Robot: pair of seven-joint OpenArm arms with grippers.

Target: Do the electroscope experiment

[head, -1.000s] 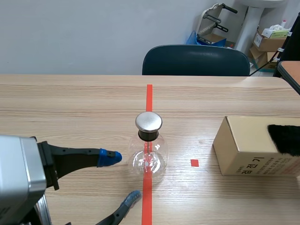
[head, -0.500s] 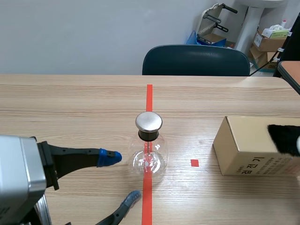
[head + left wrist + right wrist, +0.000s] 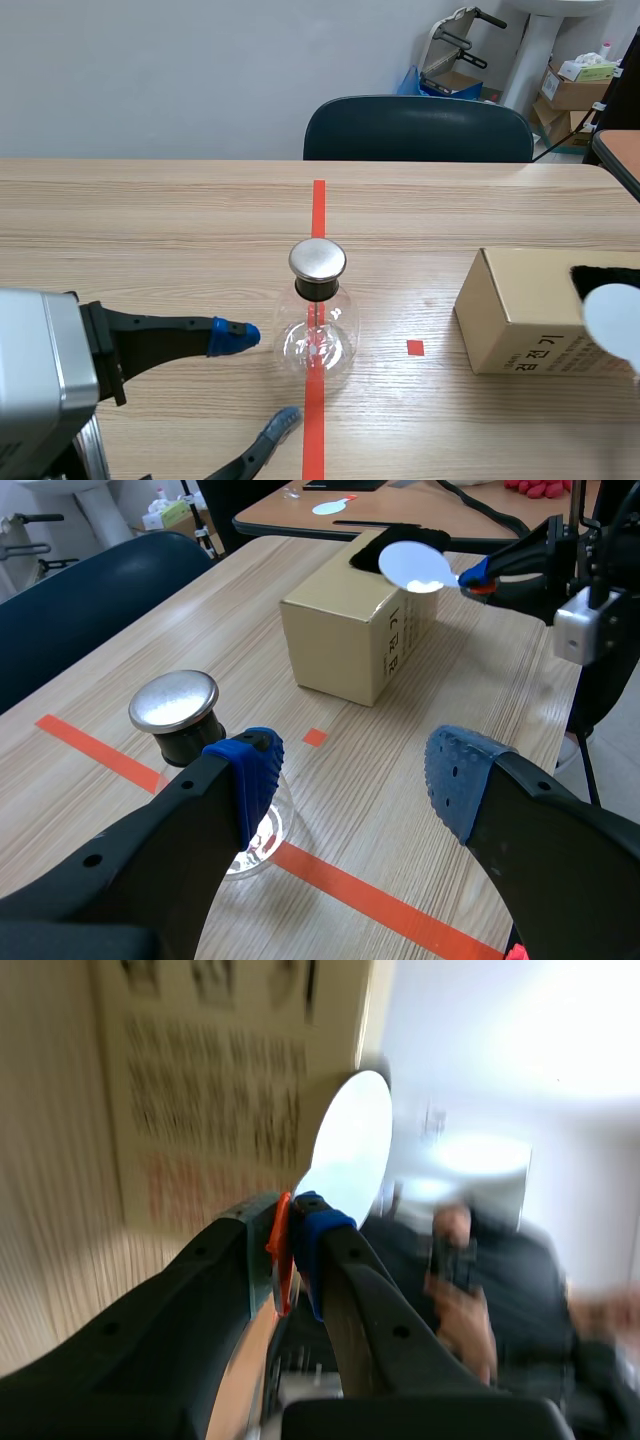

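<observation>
Electroscope [image 3: 318, 320] stands centre, left gripper [image 3: 355, 775] spread open beside it, while the right gripper [image 3: 290, 1235] pinches a white disc [image 3: 612, 318] over the right-hand box [image 3: 530, 310], probably to charge it.

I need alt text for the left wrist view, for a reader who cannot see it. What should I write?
The left gripper, its blue-padded fingers open, hovers over a wooden table, with a glass flask with a metal cap beside one finger. Ahead stands a cardboard box; near it the right gripper holds a white disc.
</observation>
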